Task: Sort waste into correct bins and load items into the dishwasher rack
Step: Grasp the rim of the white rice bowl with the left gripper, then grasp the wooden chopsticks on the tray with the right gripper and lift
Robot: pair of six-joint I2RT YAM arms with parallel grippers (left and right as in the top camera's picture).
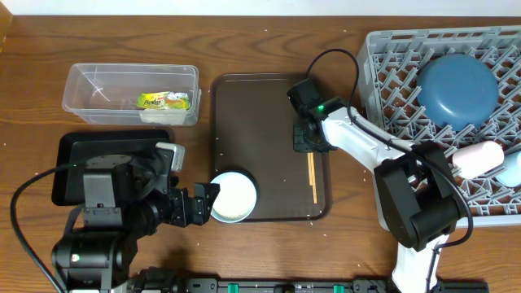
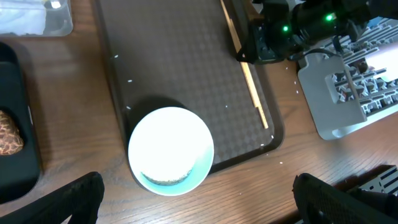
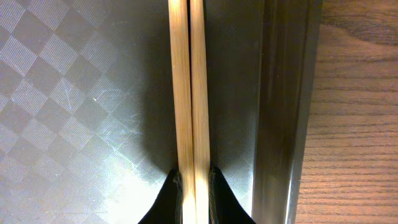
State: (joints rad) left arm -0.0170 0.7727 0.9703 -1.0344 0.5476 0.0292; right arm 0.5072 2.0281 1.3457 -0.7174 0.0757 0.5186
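My right gripper (image 1: 310, 148) is right at the pair of wooden chopsticks (image 3: 189, 93), which lie along the right side of the brown serving tray (image 1: 244, 106); the chopsticks also show in the overhead view (image 1: 312, 177) and the left wrist view (image 2: 252, 87). My left gripper (image 1: 201, 203) is open just left of the white bowl (image 1: 233, 195), which sits at the tray's front left corner and is seen from above in the left wrist view (image 2: 170, 149). The grey dishwasher rack (image 1: 391, 65) holds the dark-blue plate (image 1: 456, 88), the pink cup (image 1: 479, 157) and the light-blue cup (image 1: 511, 169).
The clear tub (image 1: 89, 81) at the back left holds the green-yellow wrapper (image 1: 167, 101). The black tray (image 1: 69, 155) lies under my left arm, with a brown lump (image 2: 9, 132) in it. Rice grains (image 2: 129, 79) are scattered on the serving tray.
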